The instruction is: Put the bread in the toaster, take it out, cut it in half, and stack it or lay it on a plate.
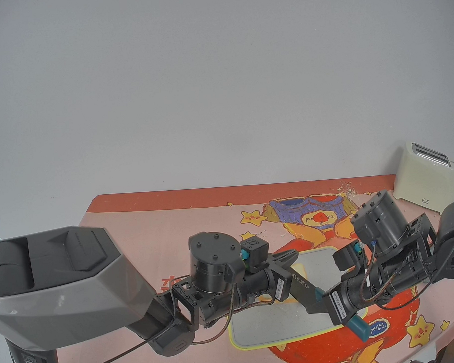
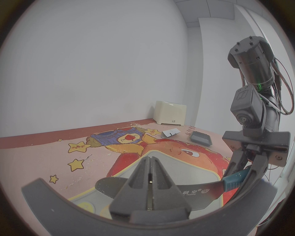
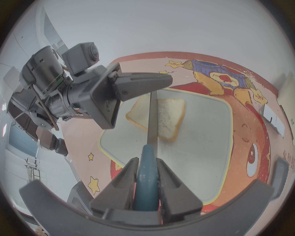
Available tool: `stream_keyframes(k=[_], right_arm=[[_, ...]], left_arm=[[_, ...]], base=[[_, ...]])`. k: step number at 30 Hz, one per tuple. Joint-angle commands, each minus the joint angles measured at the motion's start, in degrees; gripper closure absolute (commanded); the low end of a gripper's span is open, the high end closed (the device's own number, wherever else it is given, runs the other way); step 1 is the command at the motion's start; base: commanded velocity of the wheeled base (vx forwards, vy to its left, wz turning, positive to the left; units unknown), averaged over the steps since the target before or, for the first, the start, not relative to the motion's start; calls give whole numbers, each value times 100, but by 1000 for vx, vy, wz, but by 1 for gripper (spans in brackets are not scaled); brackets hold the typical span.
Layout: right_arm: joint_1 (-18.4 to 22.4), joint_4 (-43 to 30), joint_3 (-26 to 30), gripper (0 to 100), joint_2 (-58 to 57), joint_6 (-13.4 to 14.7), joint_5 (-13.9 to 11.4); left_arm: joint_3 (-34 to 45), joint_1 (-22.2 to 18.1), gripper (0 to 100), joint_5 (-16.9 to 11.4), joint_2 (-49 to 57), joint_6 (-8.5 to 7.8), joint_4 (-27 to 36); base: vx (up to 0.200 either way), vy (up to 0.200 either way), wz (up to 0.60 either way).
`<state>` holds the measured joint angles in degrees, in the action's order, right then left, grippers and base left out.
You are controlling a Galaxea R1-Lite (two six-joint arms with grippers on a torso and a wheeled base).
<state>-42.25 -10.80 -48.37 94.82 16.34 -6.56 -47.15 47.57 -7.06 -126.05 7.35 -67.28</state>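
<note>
Grey left gripper (image 1: 289,257), jaws pressed together on nothing, sits over the bread (image 3: 168,116) lying on the white board (image 3: 199,147), while the knife (image 3: 152,123) crosses the slice's middle, its teal handle clamped in the right gripper (image 3: 147,163), and the toaster (image 1: 426,178) stands well apart, far right.

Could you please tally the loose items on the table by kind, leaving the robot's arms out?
toaster: 1
knife: 1
bread slice: 1
board: 1
grey tray: 1
white card: 1
Total: 6
</note>
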Motion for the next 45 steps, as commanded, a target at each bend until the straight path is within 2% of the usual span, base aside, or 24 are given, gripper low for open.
stream_keyframes(k=[1, 17, 31, 45], right_arm=[[-11, 34, 179, 100, 28, -8, -12], [-20, 25, 311, 100, 37, 1, -12], [-29, 34, 311, 100, 37, 1, -12], [-29, 34, -23, 100, -7, -8, -3]], left_arm=[[4, -2, 100, -15, 19, 3, 22], [-4, 24, 100, -15, 362, 3, 31], [127, 7, 100, -15, 28, 3, 13], [145, -2, 100, -15, 28, 3, 22]], base=[[0, 0, 0], [0, 0, 0], [0, 0, 0], [0, 0, 0]])
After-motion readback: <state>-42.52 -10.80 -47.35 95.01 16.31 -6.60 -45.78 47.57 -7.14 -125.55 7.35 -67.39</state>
